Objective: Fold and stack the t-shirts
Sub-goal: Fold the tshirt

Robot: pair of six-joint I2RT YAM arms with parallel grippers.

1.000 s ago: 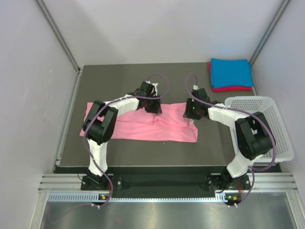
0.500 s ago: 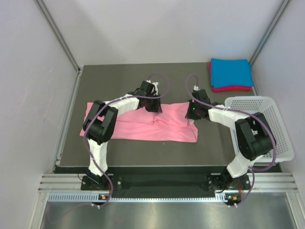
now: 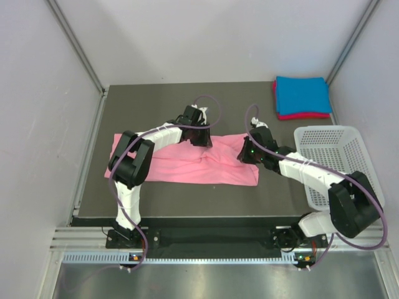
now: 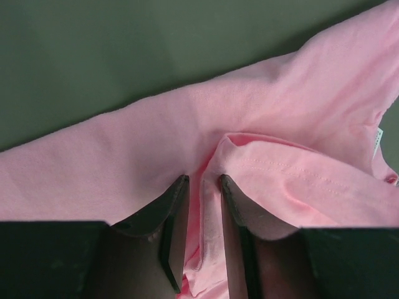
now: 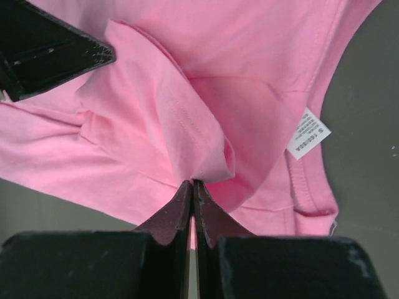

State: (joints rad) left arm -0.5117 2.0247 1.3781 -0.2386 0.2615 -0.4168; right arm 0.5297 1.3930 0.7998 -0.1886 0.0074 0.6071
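The light pink t-shirt (image 3: 187, 167) lies spread across the middle of the dark table, half folded into a long band. My left gripper (image 3: 201, 138) is at its far edge; in the left wrist view (image 4: 202, 179) the jaws stand close with a ridge of the pink cloth (image 4: 124, 149) loose between them. My right gripper (image 3: 244, 152) is shut on a fold of the pink shirt (image 5: 156, 112) near its right end, fingertips together in the right wrist view (image 5: 192, 182). The bright blue t-shirt (image 3: 302, 93) lies folded on the magenta-red t-shirt (image 3: 303, 116) at the far right corner.
A white mesh basket (image 3: 330, 129) stands at the table's right edge, next to my right arm. Grey walls close in on the left, back and right. The shirt's white size label (image 5: 308, 132) shows by the collar. My left gripper's body (image 5: 50, 50) sits close to the right one.
My right gripper has moved toward the near-left, drawing the shirt's right far edge with it, and its arm has stretched out. The left arm has not moved.
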